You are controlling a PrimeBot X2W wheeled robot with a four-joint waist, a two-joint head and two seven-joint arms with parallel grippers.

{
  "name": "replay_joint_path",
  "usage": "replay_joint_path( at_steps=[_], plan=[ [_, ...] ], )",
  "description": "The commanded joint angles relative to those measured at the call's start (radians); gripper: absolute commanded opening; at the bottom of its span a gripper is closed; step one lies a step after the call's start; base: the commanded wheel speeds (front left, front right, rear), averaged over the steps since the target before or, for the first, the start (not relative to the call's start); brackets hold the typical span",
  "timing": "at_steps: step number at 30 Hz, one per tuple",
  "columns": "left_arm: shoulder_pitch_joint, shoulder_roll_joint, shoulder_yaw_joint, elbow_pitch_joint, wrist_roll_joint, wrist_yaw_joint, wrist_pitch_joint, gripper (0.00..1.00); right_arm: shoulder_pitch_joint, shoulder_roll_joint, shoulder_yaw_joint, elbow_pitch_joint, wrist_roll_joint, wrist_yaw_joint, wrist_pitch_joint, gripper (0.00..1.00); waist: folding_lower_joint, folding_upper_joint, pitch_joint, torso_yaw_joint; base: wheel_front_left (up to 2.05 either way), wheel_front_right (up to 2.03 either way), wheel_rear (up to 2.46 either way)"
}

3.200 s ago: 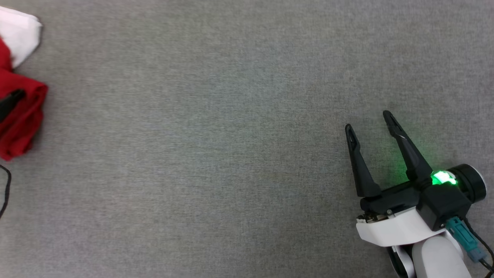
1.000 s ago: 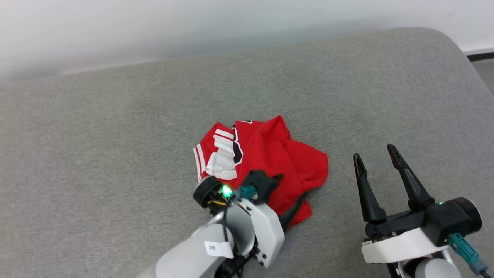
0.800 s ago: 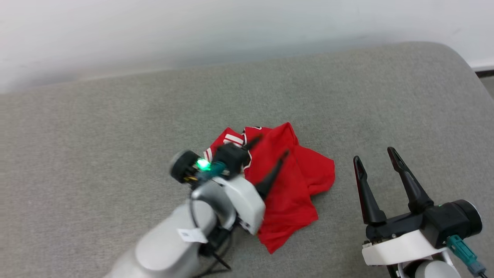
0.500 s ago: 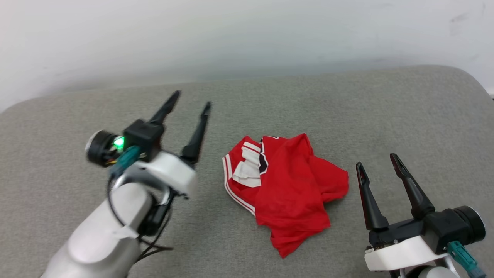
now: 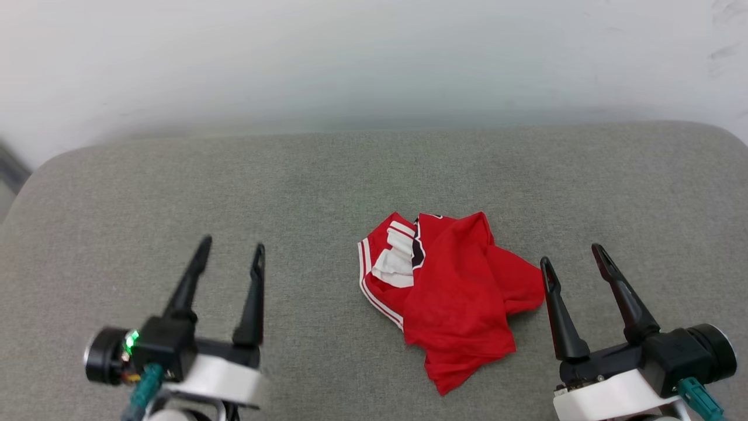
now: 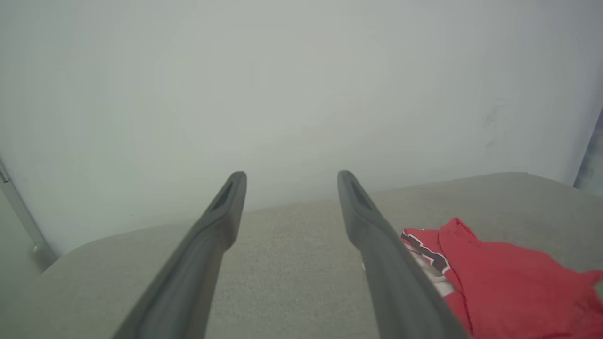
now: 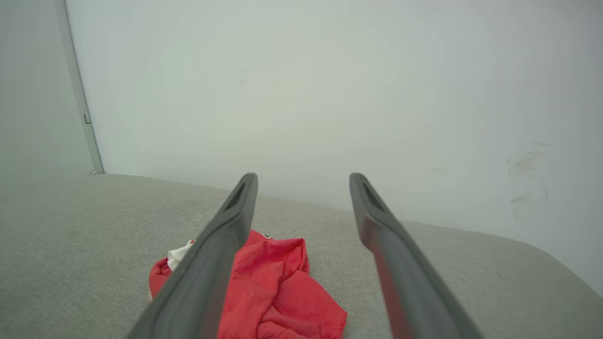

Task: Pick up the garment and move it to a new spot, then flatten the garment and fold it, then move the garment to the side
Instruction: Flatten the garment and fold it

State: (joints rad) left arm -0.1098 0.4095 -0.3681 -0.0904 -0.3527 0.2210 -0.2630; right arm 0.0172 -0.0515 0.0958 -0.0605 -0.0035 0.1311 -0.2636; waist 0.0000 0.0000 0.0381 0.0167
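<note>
Garment (image 5: 461,298) lies crumpled on the grey surface (image 5: 292,187); left tool (image 5: 232,244), over it moments ago, has drawn clear, wide open, empty. Right tool (image 5: 570,255), equally spread and empty, sits just beside it.

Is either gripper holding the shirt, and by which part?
Nothing is held. Left gripper and right gripper are open and empty; the shirt lies crumpled on the cushion between them.
</note>
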Motion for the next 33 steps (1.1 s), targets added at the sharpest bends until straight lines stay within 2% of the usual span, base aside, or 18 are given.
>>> replay_joint_path(
  at_steps=[1, 5, 10, 12, 14, 17, 21, 22, 26, 27, 28, 33],
  plan=[
    [0.046, -0.032, 0.022, -0.011, 0.024, -0.018, -0.002, 1.0, 0.011, 0.002, 0.002, 0.001, -0.002, -0.001, -0.002, 1.0, 0.0, 0.0, -0.002, 0.004, 0.0, 0.0, 0.0],
    [0.105, -0.099, 0.057, -0.017, 0.073, -0.062, -0.002, 1.0, 0.015, 0.002, 0.008, 0.016, 0.009, -0.001, -0.002, 1.0, 0.0, 0.0, -0.004, 0.006, 0.0, 0.0, 0.0],
    [0.111, -0.143, 0.093, -0.012, 0.121, -0.121, -0.003, 1.0, -0.002, -0.019, 0.014, 0.011, 0.001, -0.001, -0.002, 1.0, 0.0, 0.0, 0.003, 0.006, 0.0, 0.0, 0.0],
    [0.104, -0.159, 0.107, -0.012, 0.137, -0.139, -0.003, 1.0, 0.003, -0.022, 0.02, 0.046, 0.046, -0.001, -0.002, 1.0, 0.0, 0.0, 0.011, 0.005, 0.0, 0.0, 0.0],
    [0.101, -0.176, 0.116, -0.006, 0.151, -0.156, -0.003, 1.0, -0.016, -0.085, 0.094, 0.1, 0.079, -0.001, 0.015, 1.0, 0.0, 0.0, 0.016, 0.006, 0.0, 0.0, 0.0],
    [0.097, -0.2, 0.131, 0.001, 0.168, -0.18, -0.003, 1.0, -0.064, -0.191, 0.224, 0.122, 0.182, -0.001, 0.121, 1.0, 0.0, 0.0, 0.029, 0.01, 0.0, 0.0, 0.0],
    [0.092, -0.234, 0.157, 0.018, 0.182, -0.202, -0.003, 1.0, -0.13, -0.338, 0.374, 0.066, 0.317, -0.001, 0.326, 1.0, 0.0, 0.0, 0.053, 0.026, 0.0, 0.0, 0.0],
    [0.092, -0.234, 0.157, 0.018, 0.182, -0.202, -0.003, 1.0, -0.13, -0.338, 0.374, 0.066, 0.317, -0.001, 0.326, 1.0, 0.0, 0.0, 0.053, 0.026, 0.0, 0.0, 0.0],
    [0.081, -0.26, 0.174, 0.03, 0.202, -0.23, -0.003, 1.0, -0.199, -0.414, 0.475, 0.008, 0.431, -0.001, 0.518, 1.0, 0.0, 0.0, 0.083, 0.052, 0.0, 0.0, 0.0],
    [0.071, -0.274, 0.182, 0.038, 0.209, -0.244, -0.003, 1.0, -0.225, -0.431, 0.509, 0.007, 0.48, -0.001, 0.617, 1.0, 0.0, 0.0, 0.097, 0.071, 0.0, 0.0, 0.0],
    [0.065, -0.281, 0.184, 0.042, 0.212, -0.251, -0.003, 1.0, -0.24, -0.436, 0.527, 0.012, 0.495, -0.001, 0.661, 1.0, 0.0, 0.0, 0.103, 0.081, 0.0, 0.0, 0.0],
    [0.043, -0.307, 0.194, 0.057, 0.231, -0.275, -0.003, 1.0, -0.293, -0.447, 0.579, 0.092, 0.489, -0.001, 0.82, 1.0, 0.0, 0.0, 0.126, 0.138, 0.0, 0.0, 0.0]
  ],
)
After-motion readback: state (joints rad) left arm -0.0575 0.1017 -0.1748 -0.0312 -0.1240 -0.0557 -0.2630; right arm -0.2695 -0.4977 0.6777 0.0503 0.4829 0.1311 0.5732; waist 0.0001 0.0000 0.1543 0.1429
